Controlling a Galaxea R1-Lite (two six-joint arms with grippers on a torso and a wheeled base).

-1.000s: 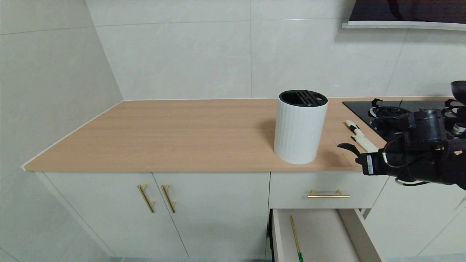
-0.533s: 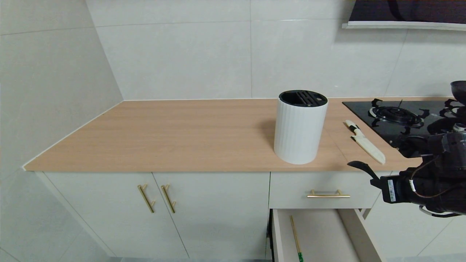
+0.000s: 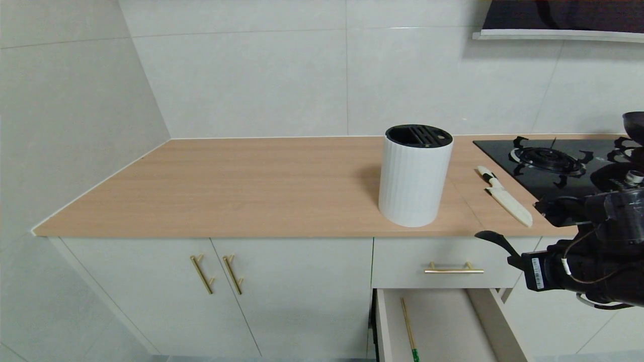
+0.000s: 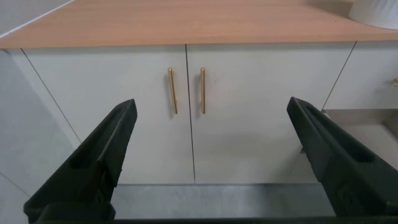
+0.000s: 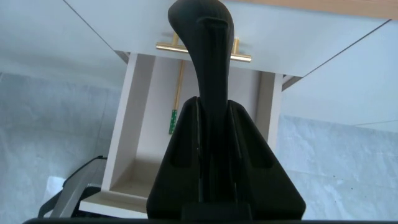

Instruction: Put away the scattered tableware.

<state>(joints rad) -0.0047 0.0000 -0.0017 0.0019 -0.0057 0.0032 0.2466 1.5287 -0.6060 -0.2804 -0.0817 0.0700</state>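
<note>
A cream-coloured knife [image 3: 503,196] lies on the wooden counter [image 3: 251,186], between a white ribbed holder with a black slotted top [image 3: 415,176] and the stove. My right gripper [image 3: 489,236] hangs in front of the counter edge, just below and nearer than the knife's blade tip. It is shut on a black, curved handle-like thing. Beneath it the lower drawer [image 3: 385,322] stands pulled out, with a pair of green-tipped chopsticks [image 3: 408,329] inside [image 5: 176,93]. My left gripper [image 4: 211,111] is open, low in front of the cabinet doors [image 4: 186,118].
A black gas stove [image 3: 548,161] occupies the counter's right end. A shut drawer with a gold handle [image 3: 454,271] sits above the open one. The counter left of the holder is bare wood, and tiled walls close off the back and left.
My right gripper has drawn back from the counter edge beside the knife, at about the same height. Knife, holder and drawer have not moved.
</note>
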